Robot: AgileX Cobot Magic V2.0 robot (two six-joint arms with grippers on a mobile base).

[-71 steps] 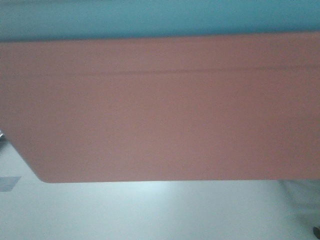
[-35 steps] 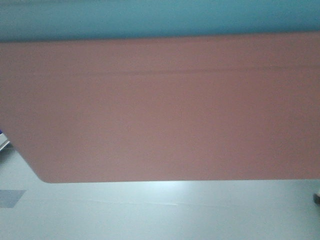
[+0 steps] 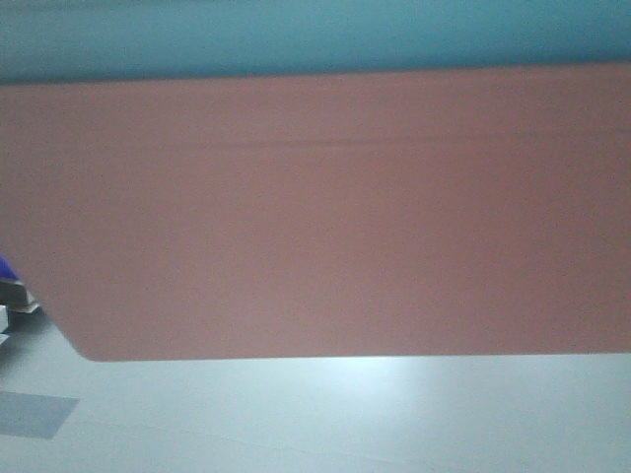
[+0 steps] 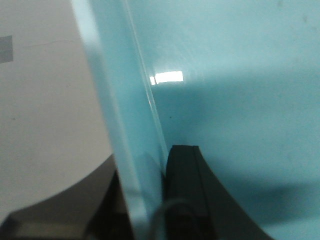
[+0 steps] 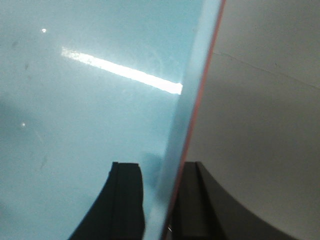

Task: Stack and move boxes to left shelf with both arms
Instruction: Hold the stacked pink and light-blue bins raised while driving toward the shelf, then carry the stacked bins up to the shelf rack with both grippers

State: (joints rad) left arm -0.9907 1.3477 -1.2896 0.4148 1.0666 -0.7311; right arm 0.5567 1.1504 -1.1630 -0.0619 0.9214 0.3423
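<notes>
Exterior front-facing view: the side wall of the salmon-pink box (image 3: 325, 212) fills most of the picture, very close to the lens and blurred. A band of the light-blue box (image 3: 315, 34) shows directly above it, the two touching along a straight line. The pink wall's rounded lower-left corner stands above pale grey floor (image 3: 345, 419), which carries a darker grey rectangular patch (image 3: 35, 414) at the lower left. A small dark blue shape (image 3: 5, 268) peeks out at the left edge, too little of it to identify.

In the left wrist view, the left claw (image 4: 147, 167) is closed on the upright wall of the light-blue box, one black finger (image 4: 185, 190) pressed against the inner face and the other dark finger on the outer side.

In the right wrist view, the right claw (image 5: 159, 167) likewise clamps the light-blue box's rim, one black finger (image 5: 125, 200) inside and one outside. A thin pink edge runs along the outer side of that rim. Glossy blue interior reflects a bright strip of light.
</notes>
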